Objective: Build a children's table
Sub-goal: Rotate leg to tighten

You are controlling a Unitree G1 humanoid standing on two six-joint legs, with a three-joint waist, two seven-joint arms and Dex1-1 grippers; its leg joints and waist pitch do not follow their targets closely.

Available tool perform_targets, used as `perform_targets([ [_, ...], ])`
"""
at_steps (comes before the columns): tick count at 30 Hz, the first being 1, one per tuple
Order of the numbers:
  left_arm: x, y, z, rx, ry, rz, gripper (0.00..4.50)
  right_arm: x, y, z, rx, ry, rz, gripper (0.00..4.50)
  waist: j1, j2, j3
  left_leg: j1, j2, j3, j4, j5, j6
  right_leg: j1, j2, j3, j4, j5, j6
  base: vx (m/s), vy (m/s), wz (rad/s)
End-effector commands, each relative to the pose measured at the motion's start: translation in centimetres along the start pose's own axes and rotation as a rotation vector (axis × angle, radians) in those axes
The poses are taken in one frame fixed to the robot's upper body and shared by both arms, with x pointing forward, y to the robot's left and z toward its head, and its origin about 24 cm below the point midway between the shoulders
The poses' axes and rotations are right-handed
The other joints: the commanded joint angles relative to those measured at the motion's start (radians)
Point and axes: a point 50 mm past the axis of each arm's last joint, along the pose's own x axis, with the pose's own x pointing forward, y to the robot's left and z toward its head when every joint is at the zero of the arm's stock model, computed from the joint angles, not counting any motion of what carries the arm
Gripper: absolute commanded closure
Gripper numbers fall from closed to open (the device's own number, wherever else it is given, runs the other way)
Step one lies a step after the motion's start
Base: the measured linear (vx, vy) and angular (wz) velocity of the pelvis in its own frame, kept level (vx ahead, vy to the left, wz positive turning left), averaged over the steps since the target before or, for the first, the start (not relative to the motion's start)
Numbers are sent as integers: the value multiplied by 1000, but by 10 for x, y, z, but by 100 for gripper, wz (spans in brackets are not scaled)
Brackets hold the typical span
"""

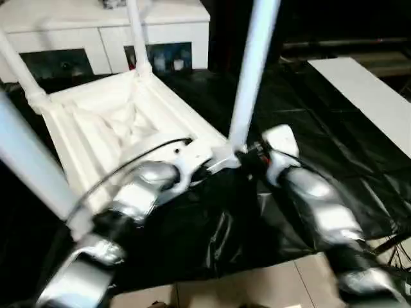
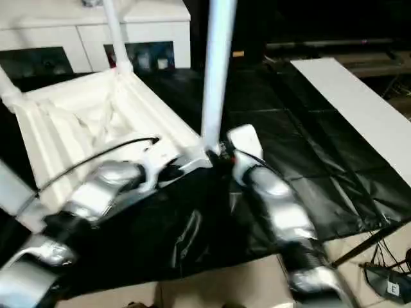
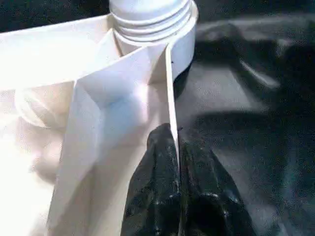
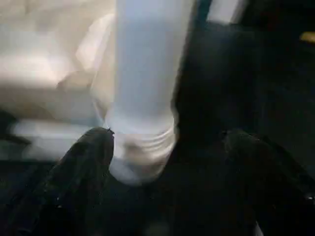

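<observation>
Silver forearms reach in from the near edge toward the upturned white plastic square tabletop point(image 1: 115, 122), which lies ribbed underside up on a black plastic sheet point(image 1: 302, 154) spread over a table, with a white cabinet with glass-fronted compartments point(image 1: 96, 38) just behind it. At the tabletop's near corner, the left gripper point(image 3: 172, 147) is pinched shut on the thin outer rim wall, one black finger on each side of it. Just beside that corner, the right gripper point(image 4: 167, 147) stands wide open, its fingers apart on either side of the threaded base of the long white tapered round leg point(image 1: 252, 77) and, as far as I can judge, not clamping it. That leg rises upright from the round corner socket point(image 3: 182, 44); other legs stand at the far corners of the tabletop and one at its near left corner. The risk I see is that this leg is not fully screwed home: with nothing holding it, a nudge from the open fingers could tilt it or cross its thread. A slip of the left pinch off the narrow rim would let the tabletop slide on the slick sheet.
</observation>
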Motion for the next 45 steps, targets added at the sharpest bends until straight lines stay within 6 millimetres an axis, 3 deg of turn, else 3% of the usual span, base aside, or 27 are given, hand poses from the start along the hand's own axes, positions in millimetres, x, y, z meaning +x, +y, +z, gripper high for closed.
perform_targets([
  [1, -2, -11, -7, 35, 47, -115, 450, -6, 6, 6, -31, -19, 107, 59, 7, 4, -63, 34, 80, -42, -76, -215, 78, 40, -59, 33, -48, -87, -276, 0, 0, 0],
  [6, -16, -18, -6, 77, 52, -263, 450, -17, 8, 6, -25, -28, 216, 59, 7, 9, -56, 48, 85, -45, -89, -338, 0, 28, -53, 34, -56, -222, -254, 0, 0, 0],
  [10, -20, -23, 0, 80, 44, -309, 450, -15, 13, 4, -33, -9, 304, 59, 18, 9, -56, 58, 85, -40, -89, -368, -31, 19, -53, 36, -58, -232, -244, 0, 0, 0],
  [14, -18, -24, -1, 80, 53, -314, 450, -5, 15, 1, -51, 21, 321, 59, 18, 7, -57, 48, 81, -43, -91, -360, -47, 25, -57, 35, -56, -248, -233, 0, 0, 0],
  [22, -20, -22, -4, 93, 71, -301, 450, 1, 12, -4, -22, 43, 325, 59, 19, 6, -60, 45, 80, -41, -85, -316, -23, 29, -57, 35, -54, -209, -240, 0, 0, 0],
  [37, -19, -21, -6, 98, 76, -295, 450, 5, 14, -7, 27, 29, 361, 183, 20, 4, -62, 46, 80, -40, -83, -302, -18, 30, -58, 34, -51, -208, -243, 0, 0, 0],
  [45, -19, -21, -8, 94, 85, -297, 450, 6, 14, -9, 33, 39, 366, 189, 20, 4, -62, 46, 81, -40, -83, -301, -15, 30, -58, 34, -51, -217, -244, 0, 0, 0],
])
